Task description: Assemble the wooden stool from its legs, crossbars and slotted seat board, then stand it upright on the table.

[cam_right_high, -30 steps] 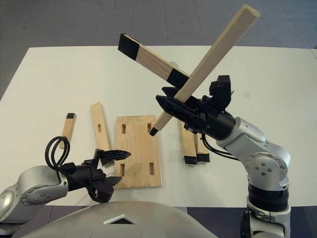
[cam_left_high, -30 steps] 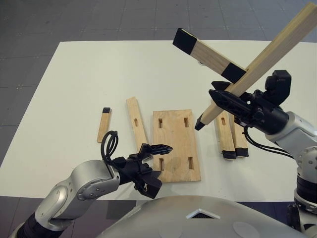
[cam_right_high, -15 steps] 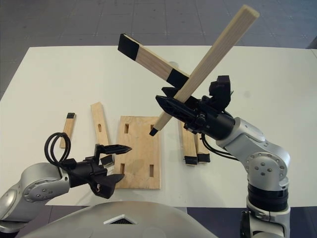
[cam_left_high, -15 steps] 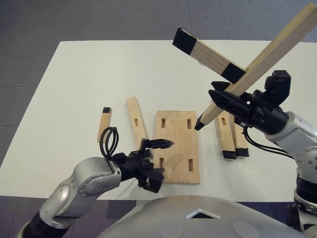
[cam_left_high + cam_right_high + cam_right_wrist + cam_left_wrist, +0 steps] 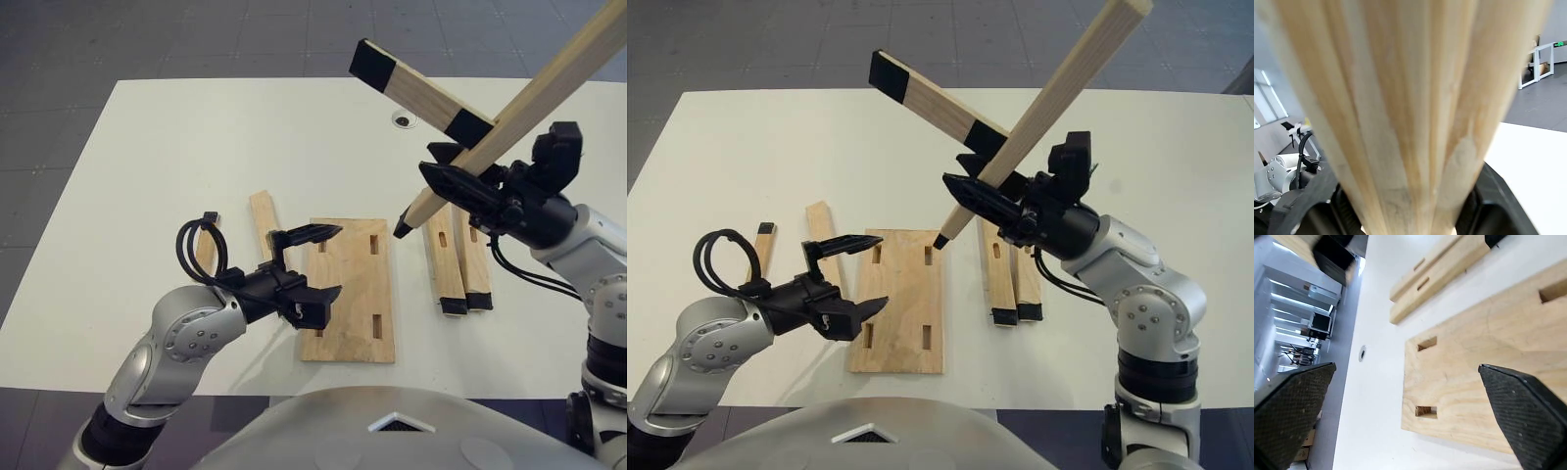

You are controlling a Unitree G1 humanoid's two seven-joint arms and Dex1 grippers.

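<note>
Since a second ago the left arm has swung up and forward. Its claw, then low at the board's near left corner, now hangs over the board's left edge. The right arm has meanwhile carried its two sticks slightly up and to the right.

Grey tiled floor (image 5: 196,39) surrounds the white worktop (image 5: 147,147). The board (image 5: 358,313), cut with four slots, lies flat near the front edge, about midway across. Just right of it two slotted legs (image 5: 443,264) lie side by side, black ends towards the front. Left of the board lies a slotted slat (image 5: 263,220), and farther left a short piece (image 5: 761,253) with a black tip. A small round hole (image 5: 402,119) sits towards the worktop's far side.

The right claw (image 5: 449,176) is closed around a long stick (image 5: 549,83) and holds it slanted in the air. The stick's black-tipped lower end hangs near the board's far right corner. A banded stick (image 5: 421,88), black at both ends, meets the long one with one end just above the claw. Whether the two are joined I cannot tell.

The left claw (image 5: 336,260) is spread wide, holding and touching nothing. In the left wrist view its textured pads (image 5: 1288,411) frame the board below, with the two legs beyond it.
</note>
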